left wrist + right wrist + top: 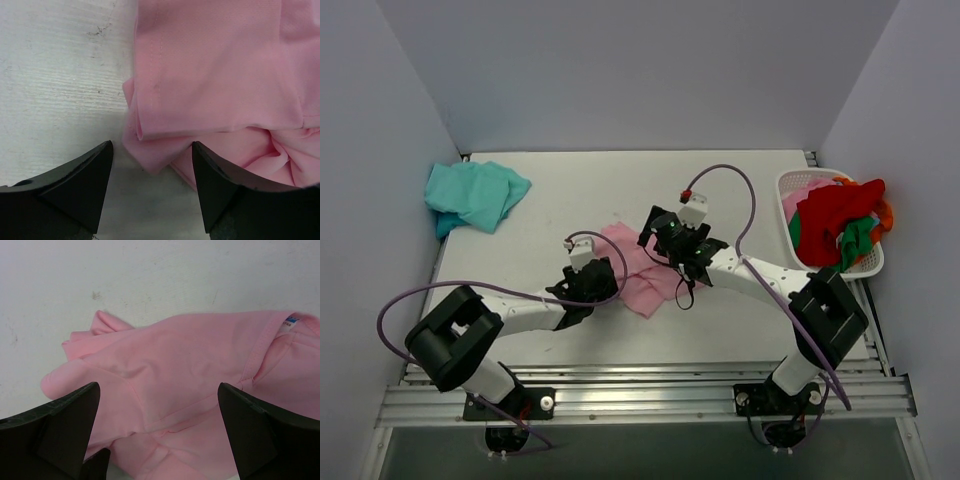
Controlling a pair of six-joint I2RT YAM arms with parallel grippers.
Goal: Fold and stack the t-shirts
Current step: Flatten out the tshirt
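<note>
The light pink t-shirt (642, 272) lies crumpled in the middle of the table, between both arms. It covers part of the left wrist view (215, 75) and the right wrist view (190, 370). My left gripper (152, 165) is open, its jaws spread just short of a folded corner of the pink shirt. My right gripper (157, 410) is open wide above the pink shirt near its collar, holding nothing. The teal t-shirt (475, 195) lies bunched at the table's far left edge, away from both grippers.
A white plastic basket (790, 185) at the right edge holds red, green and orange garments (835, 225). The grey table (620, 185) ends in a metal rail at the near edge, where both arm bases stand.
</note>
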